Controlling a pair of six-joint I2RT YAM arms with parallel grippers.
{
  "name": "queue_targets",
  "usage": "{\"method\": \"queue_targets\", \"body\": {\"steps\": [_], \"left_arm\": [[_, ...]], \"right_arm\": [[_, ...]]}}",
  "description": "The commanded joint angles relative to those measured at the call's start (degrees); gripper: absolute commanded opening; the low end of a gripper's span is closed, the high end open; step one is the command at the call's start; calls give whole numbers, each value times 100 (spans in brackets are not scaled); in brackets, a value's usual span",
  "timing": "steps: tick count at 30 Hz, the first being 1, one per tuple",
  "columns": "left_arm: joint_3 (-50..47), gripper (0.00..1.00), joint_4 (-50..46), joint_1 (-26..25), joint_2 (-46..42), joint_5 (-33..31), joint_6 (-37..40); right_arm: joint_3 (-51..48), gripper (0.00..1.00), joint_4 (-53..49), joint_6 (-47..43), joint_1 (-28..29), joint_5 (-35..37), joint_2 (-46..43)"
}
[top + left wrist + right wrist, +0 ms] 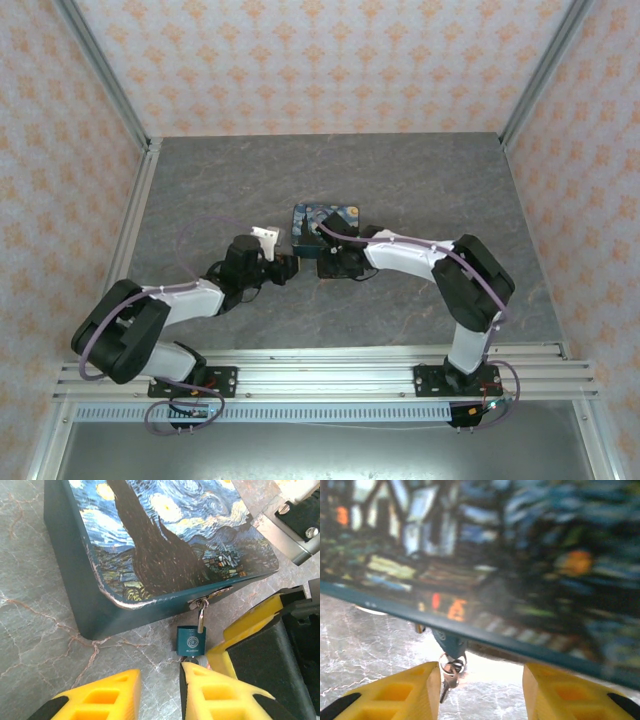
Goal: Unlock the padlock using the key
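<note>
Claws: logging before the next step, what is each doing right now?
Left claw: open, holding nothing.
Right claw: open, key hanging unheld in the gap.

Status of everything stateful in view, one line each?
tin, lid shut, padlock still on hasp
padlock, hanging from hasp, shackle looks open
key, at padlock's underside, apparently inserted
left end effector, open, holding nothing
right end effector, open, holding nothing

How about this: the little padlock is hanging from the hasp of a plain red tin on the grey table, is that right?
Not quite. The tin is dark blue with a swirling night-sky painting on its lid, not plain red, as the left wrist view shows. The padlock does hang from its hasp, and the tin sits on the grey table.
</note>
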Motion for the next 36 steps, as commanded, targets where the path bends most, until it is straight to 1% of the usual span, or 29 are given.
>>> {"method": "queue_targets", "body": {"steps": [1,6,10,13,17,18,22,29,36], "left_arm": [[-26,28,-299,-31,-291,-212,168],[-58,28,-471,-35,-468,-248,191],[-114,28,-429,-31,-491,-249,141],[-142,28,-401,-32,-495,-257,102],[-168,28,-459,-34,-545,-249,106],[-177,28,-498,-33,-580,-249,122],[-221,28,-676,-34,-749,-308,194],[-221,28,-739,-33,-821,-313,181],[-173,28,-639,-35,-695,-218,141]], "right_arm": [[-49,47,-173,159,5,660,-571],[-500,46,431,590,5,977,-1232],[-770,43,865,870,49,1048,-1458],[-893,40,1130,934,249,1187,-1318],[-1194,29,1810,1177,339,1095,-1018],[-1314,27,2040,1248,339,1089,-990],[-1706,27,2799,1461,339,1060,-896],[-2033,28,3412,1672,335,994,-630],[-2004,27,3386,1717,339,1027,-410]]}}
